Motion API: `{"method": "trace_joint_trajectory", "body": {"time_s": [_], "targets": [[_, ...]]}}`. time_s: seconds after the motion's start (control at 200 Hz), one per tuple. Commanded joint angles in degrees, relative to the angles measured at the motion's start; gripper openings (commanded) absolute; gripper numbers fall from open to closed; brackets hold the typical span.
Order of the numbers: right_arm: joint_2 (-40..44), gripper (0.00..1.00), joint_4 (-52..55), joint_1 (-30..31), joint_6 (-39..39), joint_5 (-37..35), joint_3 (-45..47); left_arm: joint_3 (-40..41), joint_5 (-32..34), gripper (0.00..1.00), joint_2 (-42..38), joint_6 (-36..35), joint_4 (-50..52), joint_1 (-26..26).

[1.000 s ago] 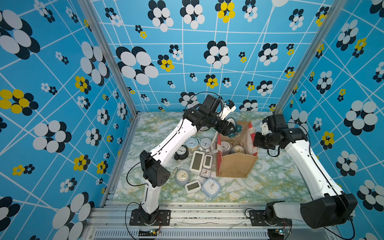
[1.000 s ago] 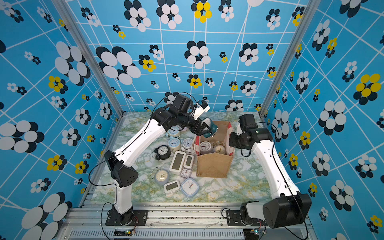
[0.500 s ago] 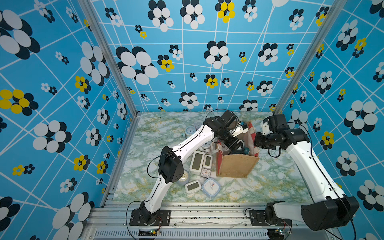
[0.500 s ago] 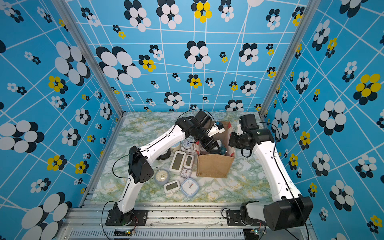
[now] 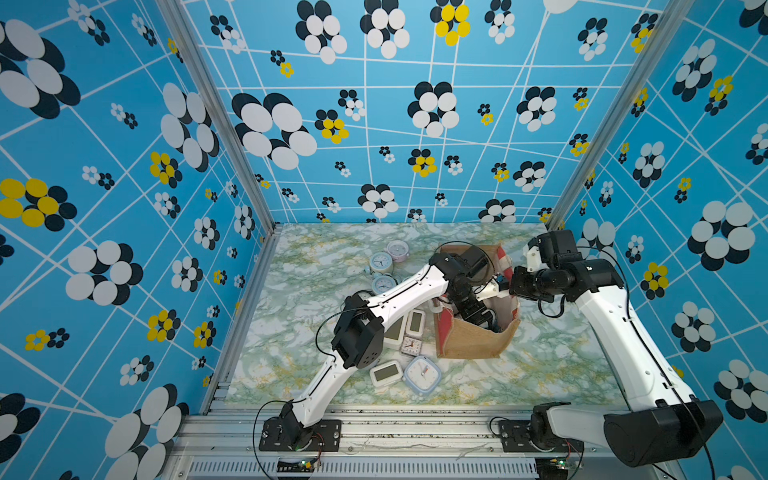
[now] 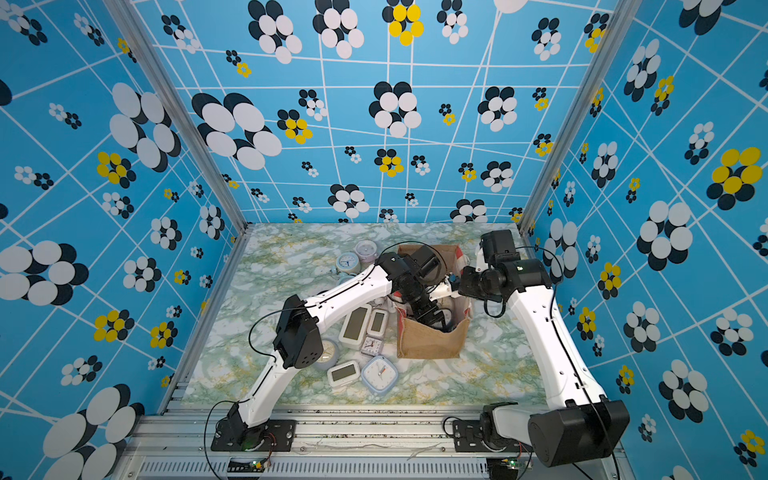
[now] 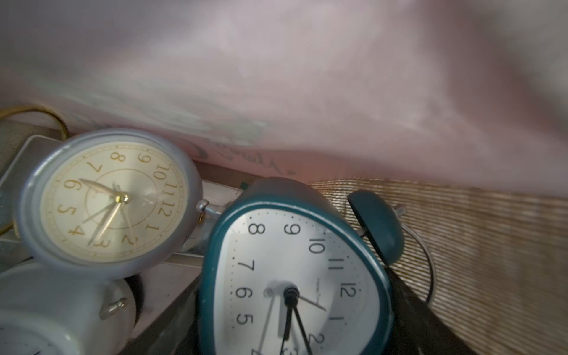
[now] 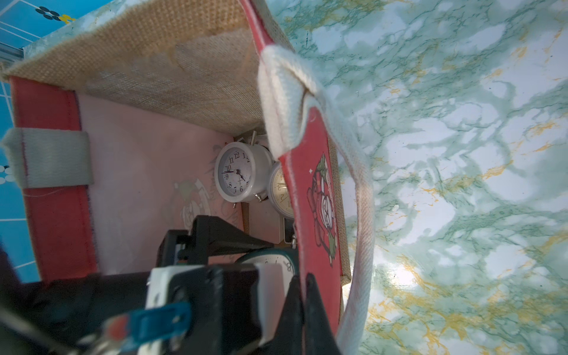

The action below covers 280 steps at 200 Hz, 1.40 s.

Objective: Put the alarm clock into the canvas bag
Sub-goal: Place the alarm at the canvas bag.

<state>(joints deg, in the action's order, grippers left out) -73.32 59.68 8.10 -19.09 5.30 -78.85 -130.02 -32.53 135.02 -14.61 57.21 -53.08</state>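
Alarm clock (image 7: pixel 295 276), teal, was held clamped in the left tool (image 5: pixel 477 314) low inside the canvas bag (image 5: pixel 469 345), beside two other clocks (image 7: pixel 104 196); the bag's red side panel (image 8: pixel 319 196) was pinched by the closed right tool (image 8: pixel 302 285).

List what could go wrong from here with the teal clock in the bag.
1. The teal clock, gripped by the left end effector inside the canvas bag, sits close beside the grey clock; released, it may knock it.
2. The right end effector pinches only the red panel edge; a slip could let that wall sag onto the left arm.
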Motion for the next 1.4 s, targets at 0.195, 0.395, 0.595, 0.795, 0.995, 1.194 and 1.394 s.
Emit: {"method": "trace_joint_trajectory", "body": {"time_s": [0.195,0.395,0.595,0.795,0.995,1.194,1.394], "targets": [[2.3,0.0,0.17,-0.22,-0.91,0.31,-2.2,3.23,15.58,0.3,3.99,-1.98,0.32,-1.91],[2.33,0.0,-0.38,-0.2,-1.05,0.41,-0.85,4.03,19.87,0.49,4.57,-3.99,1.02,-2.71],[2.39,0.0,-1.55,-0.21,-1.61,0.24,1.53,5.39,16.11,0.83,1.08,-4.22,-0.08,-2.4],[2.22,0.0,-2.8,-0.22,-2.15,0.24,4.19,5.39,13.01,0.99,-3.08,-2.34,-1.03,-0.84],[1.74,0.0,-2.99,-0.19,-1.75,-0.98,4.69,5.3,12.12,0.99,-7.43,-0.65,-1.47,0.41],[1.39,0.0,-2.87,-0.27,-1.42,-1.87,4.34,6.56,10.48,0.99,-12.25,1.87,-2.55,1.46],[1.42,0.0,-2.97,-0.24,-1.15,-2.05,4.24,10.99,8.98,0.97,-18.57,8.0,-6.38,3.0]]}}
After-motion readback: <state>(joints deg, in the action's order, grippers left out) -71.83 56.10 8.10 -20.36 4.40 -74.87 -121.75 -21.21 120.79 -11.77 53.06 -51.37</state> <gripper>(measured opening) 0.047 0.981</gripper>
